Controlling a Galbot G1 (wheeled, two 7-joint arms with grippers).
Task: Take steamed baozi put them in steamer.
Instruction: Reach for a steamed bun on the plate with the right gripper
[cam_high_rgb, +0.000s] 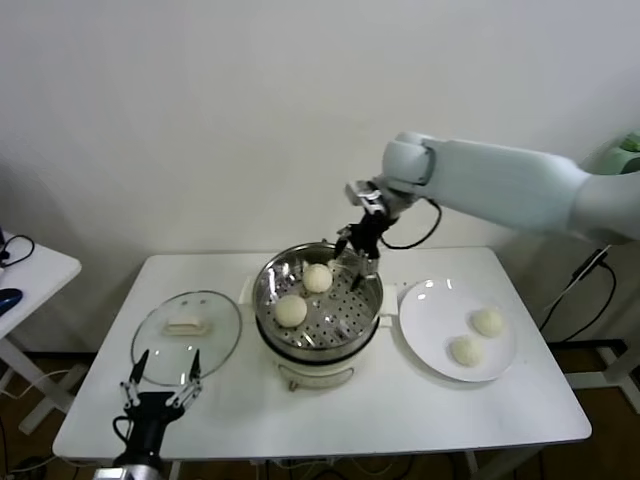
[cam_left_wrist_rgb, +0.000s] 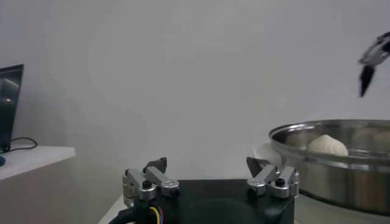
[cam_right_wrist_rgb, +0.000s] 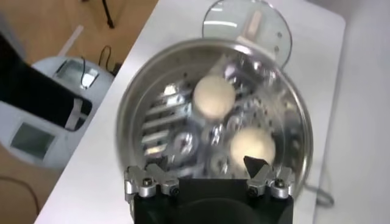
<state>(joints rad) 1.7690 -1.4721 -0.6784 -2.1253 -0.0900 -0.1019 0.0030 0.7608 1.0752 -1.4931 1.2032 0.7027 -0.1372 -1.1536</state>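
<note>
The left pincer (cam_high_rgb: 160, 372) is held raised above the near left edge of the worktop (cam_high_rgb: 400, 410), its fingers spread wide and holding nothing. Just beyond it lies the glass lid (cam_high_rgb: 187, 335), flat, with its white handle on top.

To that pincer's right and a little farther off stands the steamer (cam_high_rgb: 318, 310), with two baozi on its perforated tray: one bun (cam_high_rgb: 291, 311) toward the near left of the tray, another bun (cam_high_rgb: 318, 278) behind it near the far wall.

The right pincer (cam_high_rgb: 358, 246) hangs over the steamer's far rim, jaws wide and empty. Seen from its wrist, both buns lie right under it, one (cam_right_wrist_rgb: 214, 95) farther out and one (cam_right_wrist_rgb: 252, 145) close below its fingers (cam_right_wrist_rgb: 258, 165).

To the right of this pincer and nearer sits the white plate (cam_high_rgb: 430, 300), just beside the steamer, carrying two more baozi (cam_high_rgb: 488, 322) (cam_high_rgb: 466, 351) well apart from the pincer.
</note>
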